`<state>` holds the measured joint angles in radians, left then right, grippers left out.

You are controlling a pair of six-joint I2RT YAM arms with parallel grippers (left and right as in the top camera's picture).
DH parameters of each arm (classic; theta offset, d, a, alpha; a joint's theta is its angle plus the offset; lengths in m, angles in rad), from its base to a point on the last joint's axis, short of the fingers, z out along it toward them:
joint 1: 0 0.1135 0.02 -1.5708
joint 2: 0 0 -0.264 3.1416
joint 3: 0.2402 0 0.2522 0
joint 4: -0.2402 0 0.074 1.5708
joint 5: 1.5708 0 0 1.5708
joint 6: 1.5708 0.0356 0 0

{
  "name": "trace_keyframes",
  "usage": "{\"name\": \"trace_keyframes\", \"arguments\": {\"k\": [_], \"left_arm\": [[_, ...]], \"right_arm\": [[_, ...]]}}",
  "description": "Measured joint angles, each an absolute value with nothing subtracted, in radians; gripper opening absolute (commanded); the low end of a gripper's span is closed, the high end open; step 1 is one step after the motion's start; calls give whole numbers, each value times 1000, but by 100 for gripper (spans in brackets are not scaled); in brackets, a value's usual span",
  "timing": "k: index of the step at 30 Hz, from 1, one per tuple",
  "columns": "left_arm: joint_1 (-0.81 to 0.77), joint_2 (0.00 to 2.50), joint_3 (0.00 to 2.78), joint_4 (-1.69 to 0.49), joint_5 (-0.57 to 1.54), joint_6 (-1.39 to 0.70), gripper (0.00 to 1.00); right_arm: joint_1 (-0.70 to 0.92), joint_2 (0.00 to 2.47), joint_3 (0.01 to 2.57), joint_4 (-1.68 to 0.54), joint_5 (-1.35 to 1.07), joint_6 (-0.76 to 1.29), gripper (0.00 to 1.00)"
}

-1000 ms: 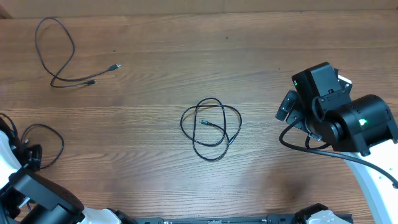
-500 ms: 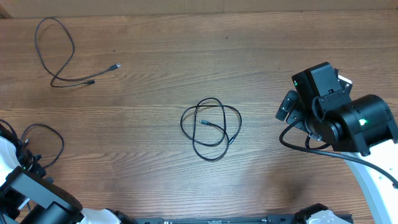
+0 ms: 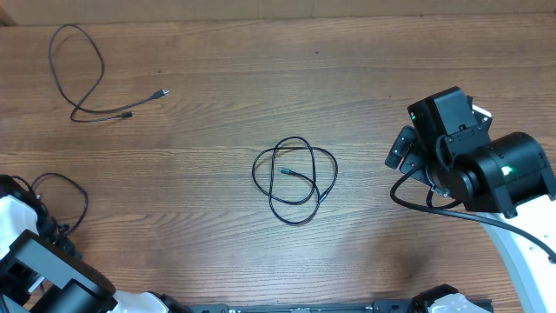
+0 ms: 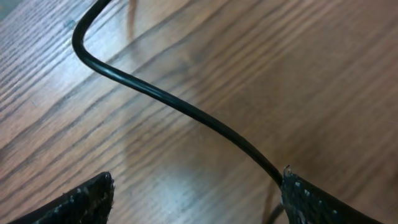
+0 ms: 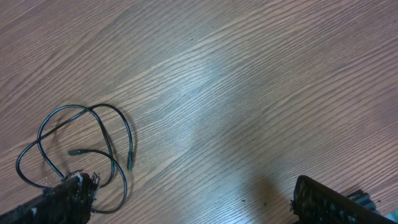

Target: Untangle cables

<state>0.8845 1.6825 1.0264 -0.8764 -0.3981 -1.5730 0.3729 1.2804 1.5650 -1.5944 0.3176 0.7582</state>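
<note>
The left jaws were held apart astride a thin cable (image 4: 205, 122) on the worktop (image 4: 311, 62), apparently for a pinch, while the right jaws were parked apart near the coiled cable (image 5: 84, 151).

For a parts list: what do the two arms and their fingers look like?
The right arm has a boxy black wrist housing, a round black joint with a green light, a white link and a thick black cable. The left arm is white with black parts. The left fingers and right fingers are black and rough-textured.
</note>
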Motion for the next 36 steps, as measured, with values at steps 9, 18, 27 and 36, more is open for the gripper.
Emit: {"name": "trace_keyframes", "arguments": {"k": [9,18,27,36], "left_arm": [[884,1682,1023,-788,-448,-1587,73],[884,1691,1023,-781,-464,-1595,44],[884,1755,1021,-713,-469,-1579,4],[877,1755,1016,-305,-268,-1311,4]], "right_arm": [[373,1280,1565,-1594,318,759,100],[373,1280,1565,-1594,318,758,100],[373,1280,1565,-1594,318,758,100],[373,1280,1565,-1595,318,759,100]]}}
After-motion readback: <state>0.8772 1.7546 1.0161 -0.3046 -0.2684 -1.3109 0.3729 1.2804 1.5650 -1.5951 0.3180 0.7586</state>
